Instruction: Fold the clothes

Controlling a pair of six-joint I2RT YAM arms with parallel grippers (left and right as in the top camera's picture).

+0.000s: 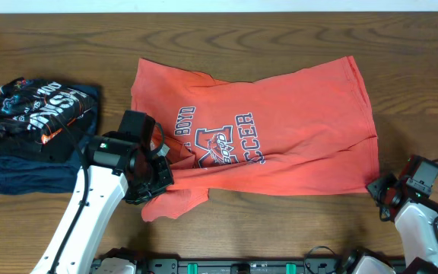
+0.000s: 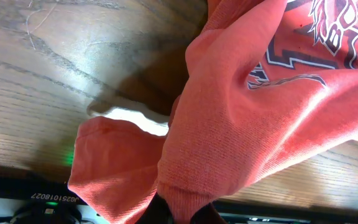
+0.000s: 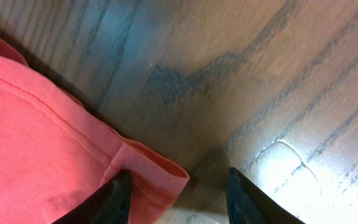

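The left gripper (image 1: 157,180) is seen pinched tight on a bunched fold of the orange-red T-shirt (image 1: 295,122), at its lower left edge beside the chest lettering. In the left wrist view the gathered cloth is raised above the wooden table (image 1: 52,46), with a shadow cast beneath it. The right gripper (image 3: 178,198) is held part-open with nothing clamped: the shirt's hemmed corner lies against one finger (image 3: 118,198), while the other finger stands apart over bare wood. The rest of the shirt is spread, print up, across the middle of the table. A stack of dark folded garments (image 1: 33,141) is set at the left, apart from the shirt.
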